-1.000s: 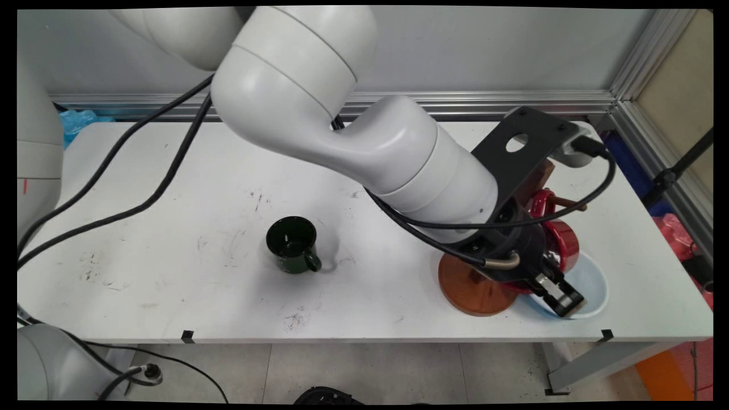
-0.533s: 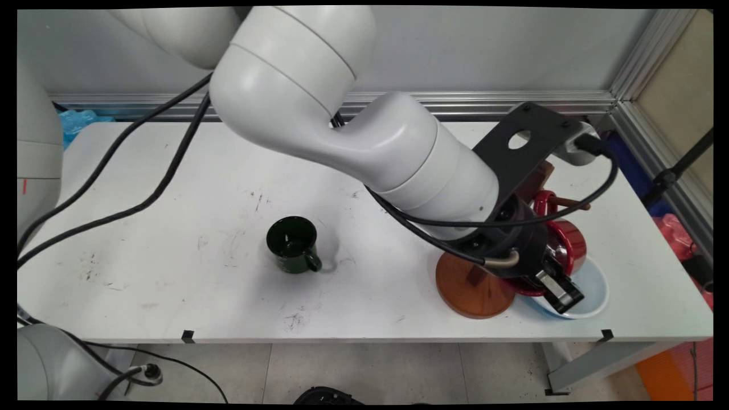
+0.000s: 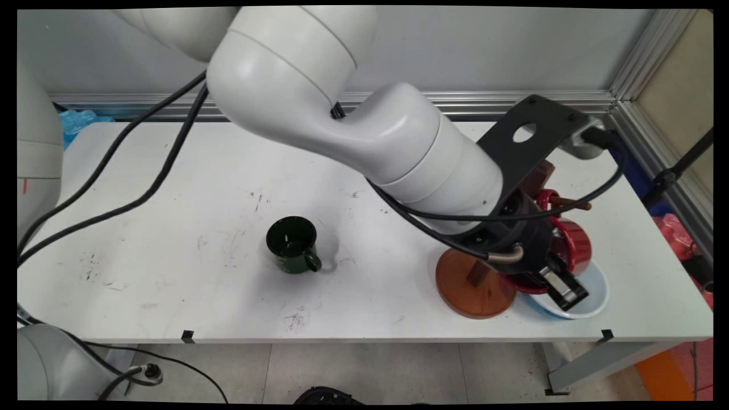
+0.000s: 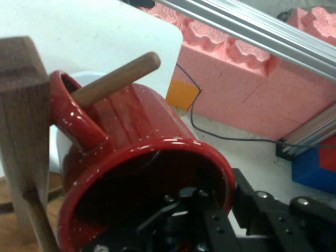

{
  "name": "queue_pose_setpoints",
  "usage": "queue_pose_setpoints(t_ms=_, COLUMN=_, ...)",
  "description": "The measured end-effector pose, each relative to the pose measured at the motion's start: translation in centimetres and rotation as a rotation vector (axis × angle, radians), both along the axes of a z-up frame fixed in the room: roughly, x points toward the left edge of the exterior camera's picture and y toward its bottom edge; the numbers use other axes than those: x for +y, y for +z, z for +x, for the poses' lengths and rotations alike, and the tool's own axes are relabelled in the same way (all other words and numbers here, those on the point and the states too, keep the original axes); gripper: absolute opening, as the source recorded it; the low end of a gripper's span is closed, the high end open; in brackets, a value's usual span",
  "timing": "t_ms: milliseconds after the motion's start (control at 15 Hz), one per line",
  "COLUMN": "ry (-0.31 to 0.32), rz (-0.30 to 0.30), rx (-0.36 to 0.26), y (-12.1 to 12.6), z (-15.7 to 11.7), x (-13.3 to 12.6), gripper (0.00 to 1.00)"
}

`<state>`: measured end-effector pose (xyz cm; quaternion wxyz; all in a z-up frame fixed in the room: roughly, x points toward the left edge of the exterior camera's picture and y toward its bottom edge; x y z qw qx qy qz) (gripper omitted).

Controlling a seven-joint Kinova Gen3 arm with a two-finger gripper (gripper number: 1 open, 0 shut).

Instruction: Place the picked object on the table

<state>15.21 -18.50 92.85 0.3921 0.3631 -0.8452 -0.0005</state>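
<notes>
My gripper (image 3: 557, 272) (image 4: 220, 212) is shut on the rim of a red speckled mug (image 3: 574, 244) (image 4: 142, 142), one finger inside the mug and the other outside its wall. The mug lies tilted on its side. Its handle (image 4: 71, 113) is threaded over a peg (image 3: 571, 203) (image 4: 116, 79) of a wooden mug stand. The stand's post (image 4: 21, 121) rises just beside the handle. Its round base (image 3: 467, 287) rests near the table's front right. A pale blue bowl (image 3: 595, 287) sits directly below the mug and gripper.
A dark green mug (image 3: 293, 245) stands upright mid-table, handle toward the front. The table's front edge (image 3: 364, 337) runs close in front of the stand and bowl. Pink foam blocks (image 4: 247, 68) and an aluminium frame rail (image 4: 252, 23) lie beyond the right end.
The gripper and the red mug have shifted a little to the right and slightly up, the handle staying on the peg. The green mug has not moved.
</notes>
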Motion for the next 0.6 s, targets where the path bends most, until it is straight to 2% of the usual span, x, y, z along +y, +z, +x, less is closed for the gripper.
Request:
queue_pose_setpoints(t_ms=200, ry=-0.007, rz=0.003, rx=0.019, y=1.6, z=-1.0, x=0.3, gripper=0.0)
queue_pose_setpoints(t_ms=600, ry=-0.017, rz=0.029, rx=0.043, y=3.0, z=-2.0, x=1.3, gripper=0.0)
